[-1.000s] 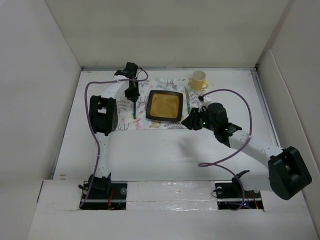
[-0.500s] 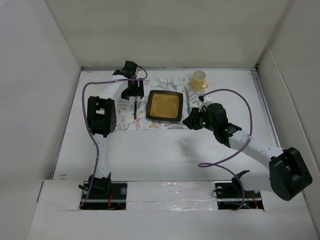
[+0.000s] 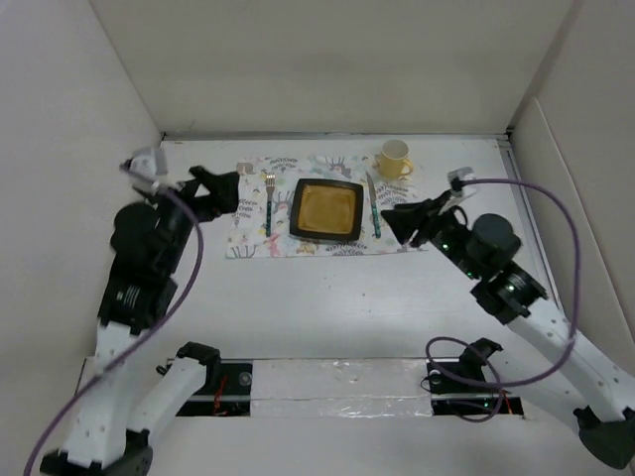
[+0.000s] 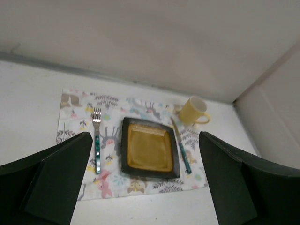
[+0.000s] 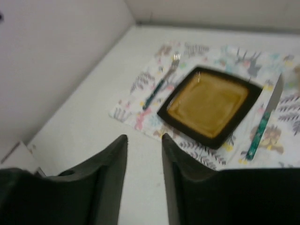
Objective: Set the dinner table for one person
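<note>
From above, you see the dinner table (image 3: 327, 297) filling the floor of the white-walled bay, most of its near half bare. A printed placemat (image 3: 248, 234) lies at the far middle of it. On the mat sits a dark square plate (image 3: 326, 209) with a yellow-brown centre, a fork (image 3: 269, 203) just to its left and a knife (image 3: 374, 206) just to its right. A yellow mug (image 3: 395, 160) stands at the mat's far right corner. Your left gripper (image 3: 233, 190) hangs over the mat's left end. Your right gripper (image 3: 395, 223) hangs by the mat's right end, near the knife.

In the left wrist view, the two fingers (image 4: 56, 178) stand wide apart at the frame's edges with nothing between them. The whole setting lies well below and beyond them on the white tabletop.

In the right wrist view, which is blurred, the fingers (image 5: 103, 187) are close together with a narrow gap and grip nothing. The plate, fork and knife lie ahead of them on the mat, clear of the fingertips.
</note>
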`<state>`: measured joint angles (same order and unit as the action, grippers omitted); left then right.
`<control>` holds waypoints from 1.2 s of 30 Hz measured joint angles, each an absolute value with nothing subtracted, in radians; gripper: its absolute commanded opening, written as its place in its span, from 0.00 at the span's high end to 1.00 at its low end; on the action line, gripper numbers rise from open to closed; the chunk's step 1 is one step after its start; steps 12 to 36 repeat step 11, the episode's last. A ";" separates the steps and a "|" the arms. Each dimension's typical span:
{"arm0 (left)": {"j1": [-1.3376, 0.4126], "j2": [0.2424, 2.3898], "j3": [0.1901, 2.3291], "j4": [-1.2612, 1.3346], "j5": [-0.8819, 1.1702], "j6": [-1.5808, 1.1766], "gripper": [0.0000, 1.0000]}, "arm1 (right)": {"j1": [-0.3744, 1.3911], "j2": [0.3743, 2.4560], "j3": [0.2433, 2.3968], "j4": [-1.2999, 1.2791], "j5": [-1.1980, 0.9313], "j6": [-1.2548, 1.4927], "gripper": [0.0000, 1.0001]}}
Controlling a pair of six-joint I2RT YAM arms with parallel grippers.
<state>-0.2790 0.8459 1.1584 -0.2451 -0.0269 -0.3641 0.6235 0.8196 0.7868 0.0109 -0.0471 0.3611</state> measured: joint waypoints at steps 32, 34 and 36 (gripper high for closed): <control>-0.279 0.296 0.920 -0.267 -0.232 -0.401 0.01 | 0.624 0.416 1.075 -0.049 0.323 0.310 0.25; -0.279 0.296 0.920 -0.267 -0.232 -0.401 0.01 | 0.624 0.416 1.075 -0.049 0.323 0.310 0.25; -0.279 0.296 0.920 -0.267 -0.232 -0.401 0.01 | 0.624 0.416 1.075 -0.049 0.323 0.310 0.25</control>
